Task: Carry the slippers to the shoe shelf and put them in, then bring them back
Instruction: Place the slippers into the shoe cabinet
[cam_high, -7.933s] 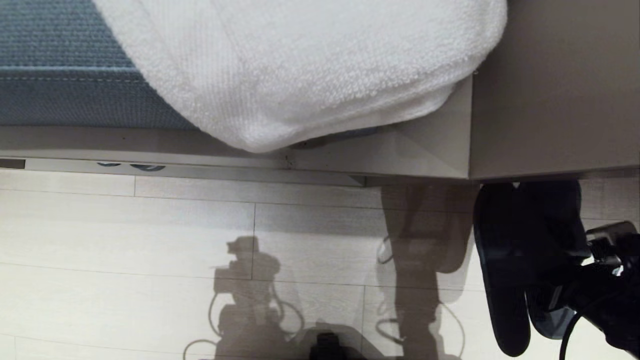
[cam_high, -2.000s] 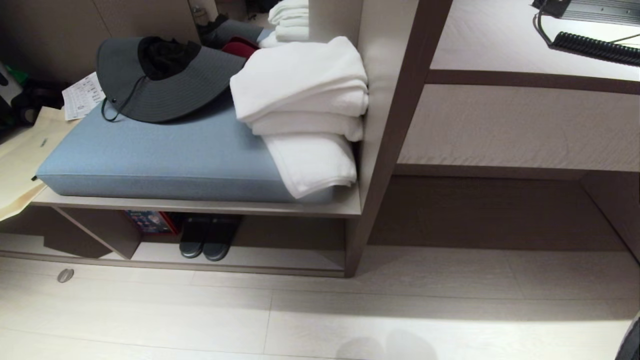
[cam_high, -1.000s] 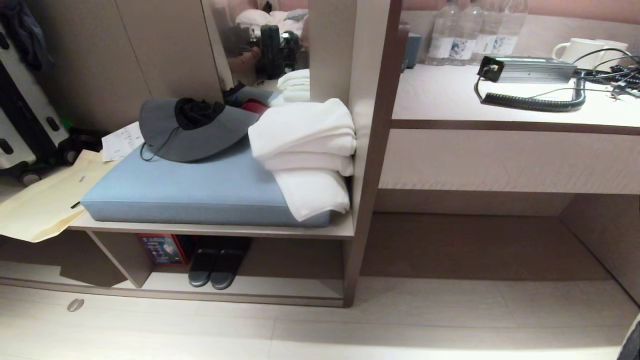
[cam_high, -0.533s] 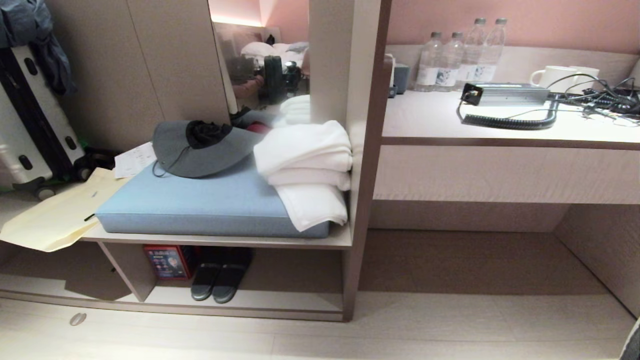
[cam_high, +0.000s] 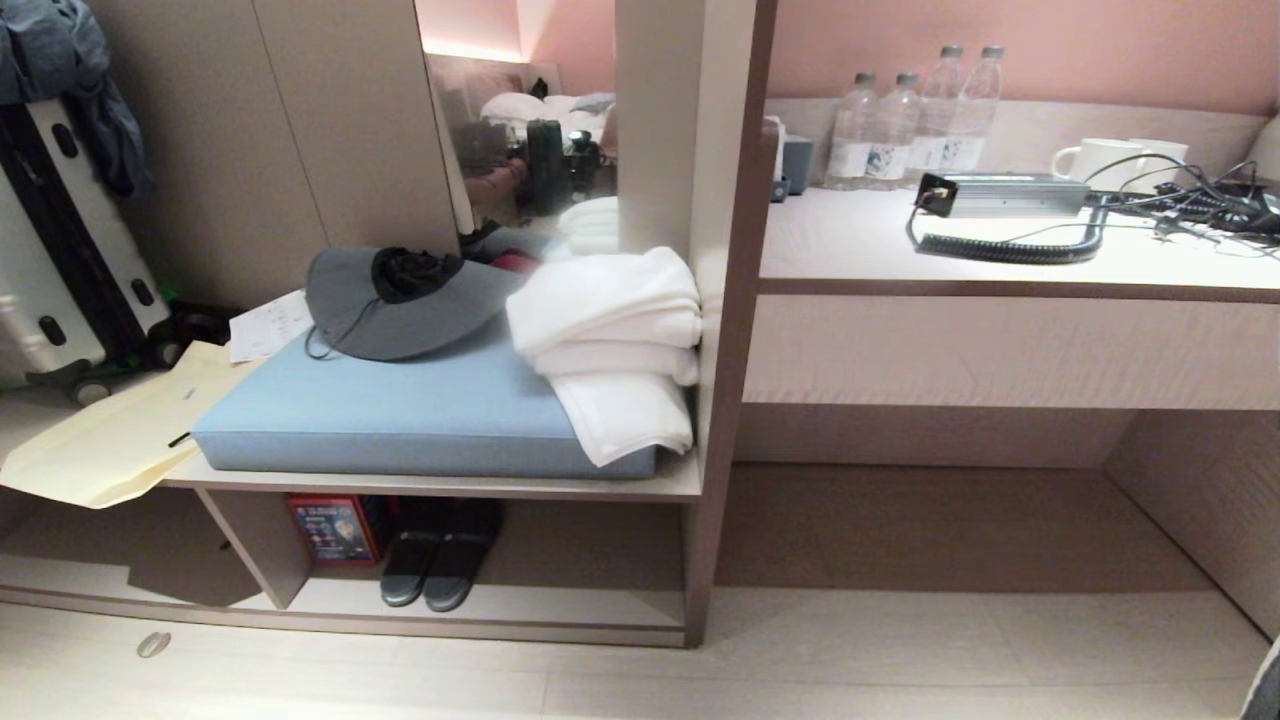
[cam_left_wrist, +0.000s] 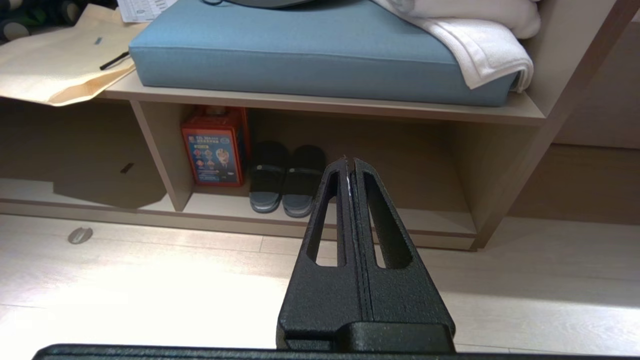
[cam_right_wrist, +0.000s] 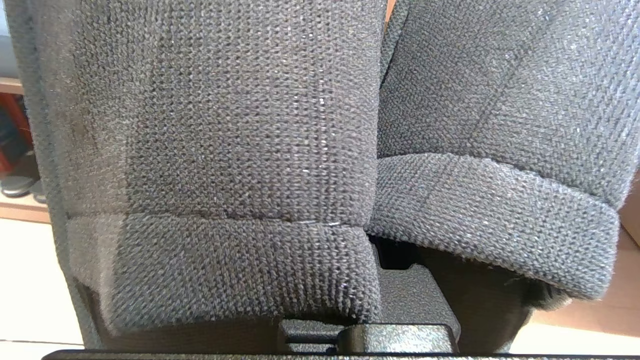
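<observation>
Right tool (cam_right_wrist: 360, 280), pressed together, pinches the slippers (cam_right_wrist: 250, 150); their knit bands hang right against it.

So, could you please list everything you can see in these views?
Knitted dark grey open-back slippers: two, dark grey, in right hand's grip.
Glossy dark rubbery slippers: two, grey-green, in low beige shoe shelf.
Red printed box: one, red, beside them.
Blue seat cushion: one, blue, above the shelf.
Folded white towels: stack, white, on cushion.
Wide-brimmed grey hat: one, grey, on cushion.
Clear water bottles: several, clear, desk's back.
White mugs: two, white, on desk.
Left hand: one, black, shut, empty, facing shelf.
Right hand: one, black, shut on slippers.
</observation>
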